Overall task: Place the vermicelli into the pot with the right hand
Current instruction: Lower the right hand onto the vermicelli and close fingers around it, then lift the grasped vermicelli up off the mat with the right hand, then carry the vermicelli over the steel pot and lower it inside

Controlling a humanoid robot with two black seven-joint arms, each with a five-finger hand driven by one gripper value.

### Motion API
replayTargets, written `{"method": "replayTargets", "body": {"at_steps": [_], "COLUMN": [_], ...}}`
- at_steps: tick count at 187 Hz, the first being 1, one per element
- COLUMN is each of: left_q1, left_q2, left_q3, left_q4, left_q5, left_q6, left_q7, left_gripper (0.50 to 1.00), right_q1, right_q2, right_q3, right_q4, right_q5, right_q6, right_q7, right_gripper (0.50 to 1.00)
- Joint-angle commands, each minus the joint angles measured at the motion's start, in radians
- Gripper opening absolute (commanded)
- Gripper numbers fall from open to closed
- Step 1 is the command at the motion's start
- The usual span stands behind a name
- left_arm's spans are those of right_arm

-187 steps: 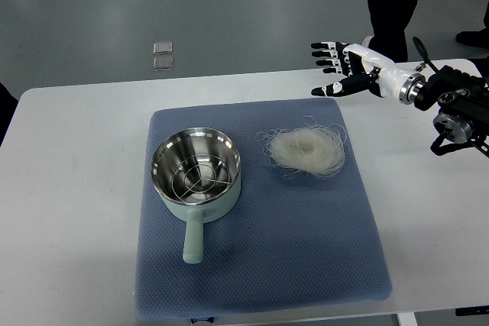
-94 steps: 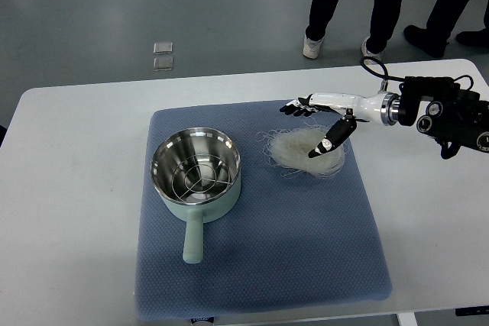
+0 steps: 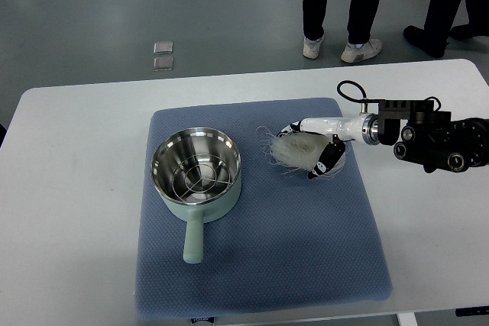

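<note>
**Item record: vermicelli grasp stage, pot not yet loaded**

Work surface: white table (image 3: 84,135), carrying a blue quilted mat (image 3: 260,257) that holds both task items.

Item 1, vermicelli (image 3: 294,150): a pale, loose nest of thin strands lying on the mat's upper right part, beside the pot and apart from it. Stray loops stick out on its left side toward the pot. None of it is in the pot.

Item 2, pot (image 3: 196,171): pale green body, steel interior, a wire rack visible inside, handle pointing toward the near edge of the mat. Upright, open-topped, holding no noodles.

Item 3, right hand (image 3: 317,146): enters from the right edge on a dark forearm with a white wrist section. It lies low over the nest, the white fingers along its far side and a dark-tipped thumb on its near right side, so the nest sits between them. The digits look curled around the strands, but whether they have actually closed tight on them cannot be told from this view.

Item 4, left arm: not in view.

Background: grey floor with legs and shoes of people standing beyond the table.

Step in hand, as judged: the pick-up, at the point of gathering the nest; transfer not begun.

Next move, as judged: a firm close on the bulk of the nest, a lift high enough for trailing strands to clear the pot's rim, a carry leftward, and release over the rack. Loose strands may slip out or drag across the mat.
</note>
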Motion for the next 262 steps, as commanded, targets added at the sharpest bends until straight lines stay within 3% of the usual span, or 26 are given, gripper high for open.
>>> {"method": "replayTargets", "body": {"at_steps": [1, 22, 32, 44, 48, 49, 136, 198, 262], "left_q1": [0.000, -0.002, -0.002, -0.002, -0.002, -0.002, -0.002, -0.002, -0.002], "left_q2": [0.000, 0.000, 0.000, 0.000, 0.000, 0.000, 0.000, 0.000, 0.000], "left_q3": [0.001, 0.001, 0.001, 0.001, 0.001, 0.001, 0.001, 0.001, 0.001], "left_q4": [0.000, 0.000, 0.000, 0.000, 0.000, 0.000, 0.000, 0.000, 0.000], "left_q5": [0.000, 0.000, 0.000, 0.000, 0.000, 0.000, 0.000, 0.000, 0.000], "left_q6": [0.000, 0.000, 0.000, 0.000, 0.000, 0.000, 0.000, 0.003, 0.003], "left_q7": [0.000, 0.000, 0.000, 0.000, 0.000, -0.001, 0.000, 0.000, 0.000], "left_gripper": [1.000, 1.000, 1.000, 1.000, 1.000, 1.000, 1.000, 1.000, 1.000], "right_q1": [0.001, 0.001, 0.001, 0.001, 0.001, 0.001, 0.090, 0.282, 0.375], "right_q2": [0.013, 0.024, 0.035, 0.045, 0.049, 0.050, 0.015, -0.014, 0.056], "right_q3": [-0.019, -0.035, -0.042, -0.052, -0.053, -0.053, 0.000, 0.050, 0.050], "right_q4": [-0.011, -0.021, -0.033, -0.051, -0.057, -0.061, -0.033, 0.130, 0.246], "right_q5": [-0.001, -0.001, -0.004, -0.016, -0.021, -0.024, -0.002, 0.071, 0.084], "right_q6": [-0.007, -0.007, -0.007, -0.010, -0.013, -0.016, -0.131, -0.119, -0.076], "right_q7": [-0.004, -0.004, -0.004, -0.004, -0.004, -0.004, -0.009, 0.017, 0.080], "right_gripper": [0.815, 0.750, 0.693, 0.590, 0.535, 0.501, 0.500, 0.500, 0.500]}}
